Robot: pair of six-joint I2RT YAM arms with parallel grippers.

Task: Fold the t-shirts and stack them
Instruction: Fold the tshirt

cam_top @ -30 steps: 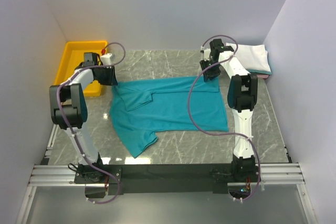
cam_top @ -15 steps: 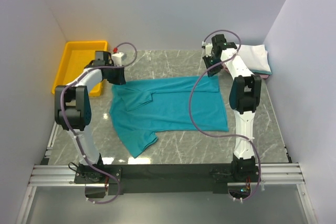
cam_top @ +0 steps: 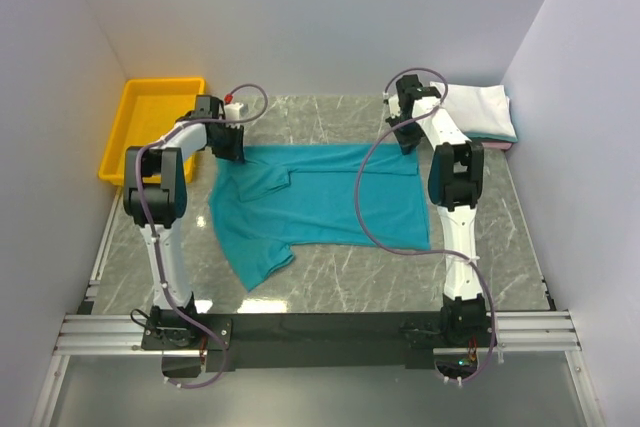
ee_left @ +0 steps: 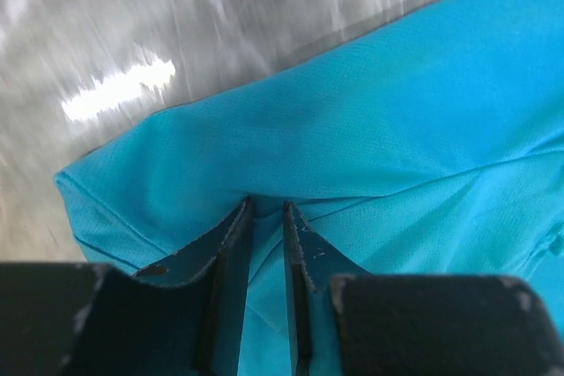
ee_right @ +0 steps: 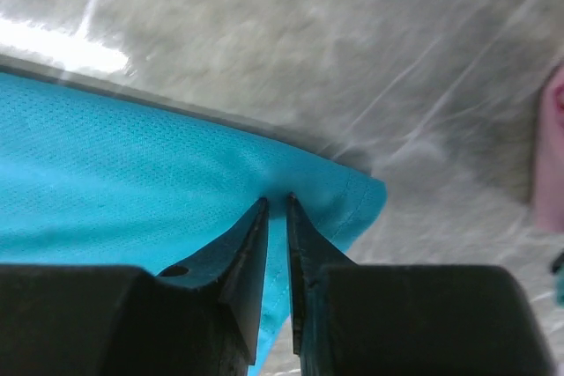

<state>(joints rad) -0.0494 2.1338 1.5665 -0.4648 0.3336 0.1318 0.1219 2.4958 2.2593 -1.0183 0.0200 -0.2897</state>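
Observation:
A teal t-shirt [cam_top: 320, 197] lies spread on the marble table, one sleeve pointing toward the near left. My left gripper [cam_top: 231, 148] is at the shirt's far left corner, and its jaws are pinched on a fold of teal cloth [ee_left: 264, 207]. At the far right corner, my right gripper [cam_top: 408, 139] has its jaws pinched on the hem near the corner [ee_right: 275, 200]. A stack of folded t-shirts [cam_top: 482, 110], white on top with a pink edge [cam_top: 505, 146] beneath, sits at the back right.
A yellow plastic bin [cam_top: 135, 132] stands at the back left, beside the left arm. White walls close in the table on three sides. A pink cloth edge [ee_right: 551, 143] shows at the right of the right wrist view.
Both grippers have closed on the shirt's far corners. The left gripper has shifted right, away from the bin, and the shirt's far edge now lies straighter and slightly farther back.

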